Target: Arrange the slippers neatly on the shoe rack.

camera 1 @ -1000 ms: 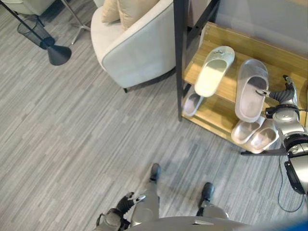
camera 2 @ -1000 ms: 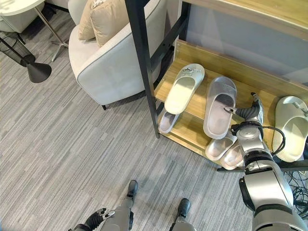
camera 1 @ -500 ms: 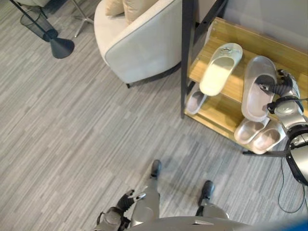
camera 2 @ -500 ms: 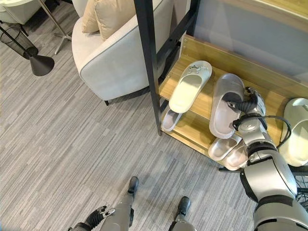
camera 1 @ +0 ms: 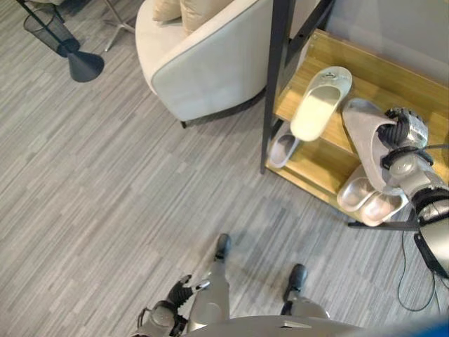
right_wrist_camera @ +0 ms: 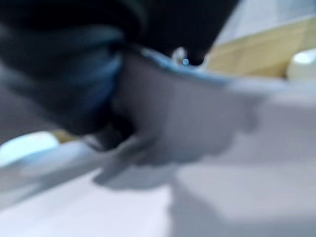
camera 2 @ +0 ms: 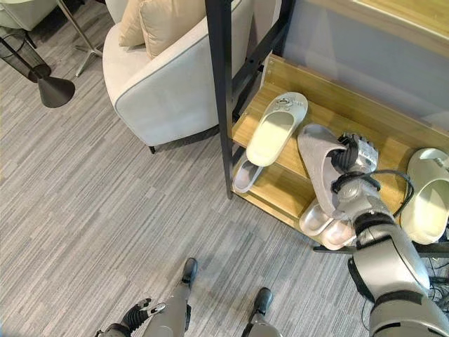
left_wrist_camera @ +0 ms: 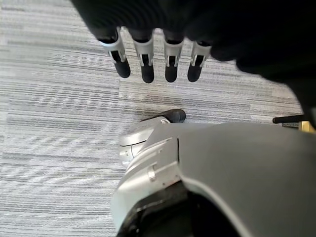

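**Right hand grips grey slipper on the rack's middle shelf**

The robot's right hand (camera 2: pixel 353 153) sits on the strap end of a grey slipper (camera 2: pixel 317 160), fingers curled round its upper, on the middle shelf of a wooden shoe rack (camera 2: pixel 324 107). The slipper appears tipped up on one edge, its long axis running from the shelf's back toward the front lip, slanting away from the cream slipper (camera 2: pixel 275 129) that lies flat just beside it on the side nearer the armchair (camera 2: pixel 168 88). The hand holds from the far side of the cream slipper, so any squaring-up looks to turn on swinging the grey slipper's heel toward its neighbour until the two lie parallel. Another cream slipper (camera 2: pixel 425 188) rests on the shelf beyond the arm. Further pairs sit on the lower shelf. The left hand (left_wrist_camera: pixel 158 61) hangs over the floor, well apart, fingers straight.
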